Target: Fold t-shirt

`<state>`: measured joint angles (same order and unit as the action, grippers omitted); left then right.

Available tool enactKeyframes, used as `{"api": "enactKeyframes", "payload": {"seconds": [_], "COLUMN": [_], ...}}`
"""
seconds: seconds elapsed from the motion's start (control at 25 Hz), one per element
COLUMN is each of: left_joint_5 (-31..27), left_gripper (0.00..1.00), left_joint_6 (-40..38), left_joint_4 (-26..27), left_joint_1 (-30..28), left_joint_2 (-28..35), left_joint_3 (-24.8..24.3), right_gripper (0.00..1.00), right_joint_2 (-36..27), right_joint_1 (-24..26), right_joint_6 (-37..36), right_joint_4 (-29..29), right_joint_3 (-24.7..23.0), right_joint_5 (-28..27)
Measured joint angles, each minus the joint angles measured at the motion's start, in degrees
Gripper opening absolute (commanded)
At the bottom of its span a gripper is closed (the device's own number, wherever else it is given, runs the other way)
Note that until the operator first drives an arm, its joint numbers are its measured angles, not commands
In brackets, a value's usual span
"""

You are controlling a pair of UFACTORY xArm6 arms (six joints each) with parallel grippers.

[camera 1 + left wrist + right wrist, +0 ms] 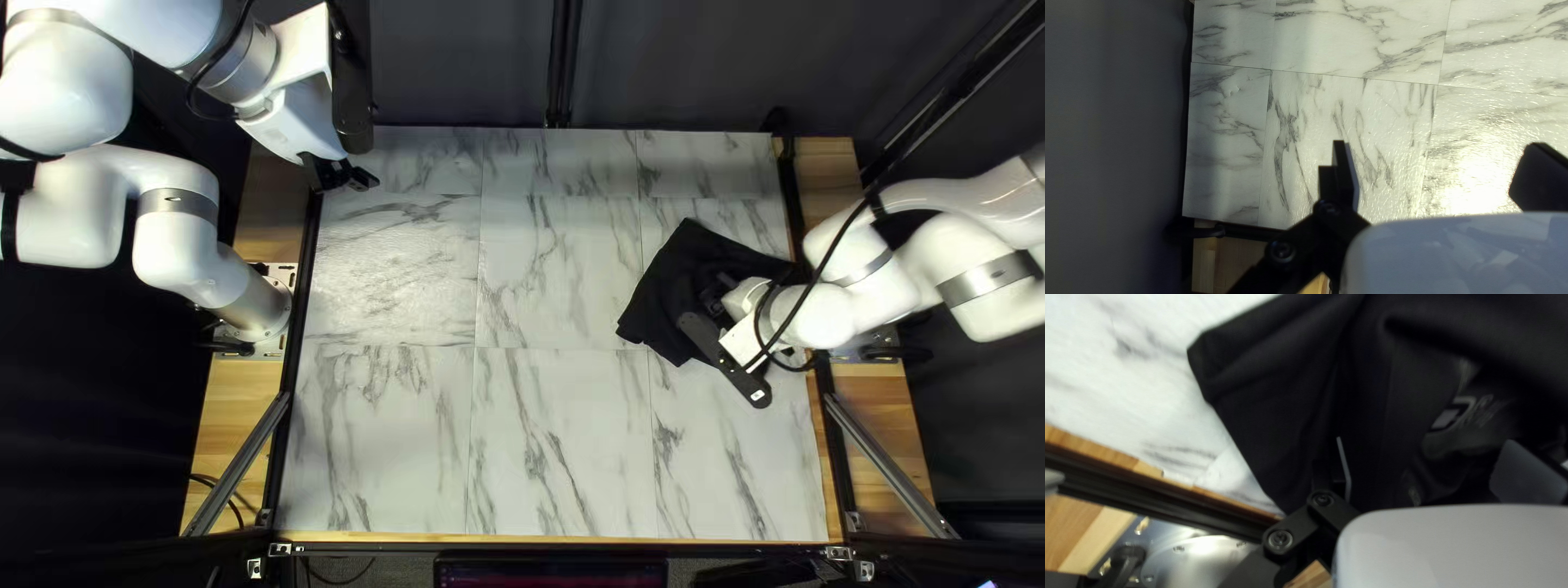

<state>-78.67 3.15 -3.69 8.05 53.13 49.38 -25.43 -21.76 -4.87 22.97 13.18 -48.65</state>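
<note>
t-shirt (675,289): black, rumpled at the tabletop (561,446)'s right; i can't read a long axis.
left claw (1437,144): fingers wide apart, holding nothing, well away from the t-shirt.
right claw (1423,441): nearer, t-shirt beneath, fingers spread, nothing pinched; i'd close on a fold.

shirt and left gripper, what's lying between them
Just the marbled tabletop with its thin seams, between the left gripper and the shirt; the top left view shows it.
</note>
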Motion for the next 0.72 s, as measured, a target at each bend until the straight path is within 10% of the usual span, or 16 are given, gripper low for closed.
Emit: {"api": "enactKeyframes", "payload": {"seconds": [0.16, 0.36, 0.48, 0.72], "left_joint_5": [0.0, 0.0, 0.0, 0.0], "left_gripper": [1.0, 1.0, 1.0, 1.0], "left_joint_6": [0.0, 0.0, 0.0, 0.0], "left_joint_4": [0.0, 0.0, 0.0, 0.0], "left_joint_1": [0.0, 0.0, 0.0, 0.0], "left_joint_2": [0.0, 0.0, 0.0, 0.0], "left_joint_3": [0.0, 0.0, 0.0, 0.0], "right_gripper": [0.97, 0.23, 0.07, 0.08], "right_joint_2": [3.8, 5.0, 4.4, 3.5], "right_joint_1": [-1.5, -3.1, -3.6, -3.5], "right_joint_6": [2.5, 4.4, 5.1, 5.4], "right_joint_4": [0.0, -0.3, -0.6, -0.6], "right_joint_3": [2.0, 2.2, 1.5, 1.1], "right_joint_5": [2.0, 3.0, 3.1, 3.0]}}
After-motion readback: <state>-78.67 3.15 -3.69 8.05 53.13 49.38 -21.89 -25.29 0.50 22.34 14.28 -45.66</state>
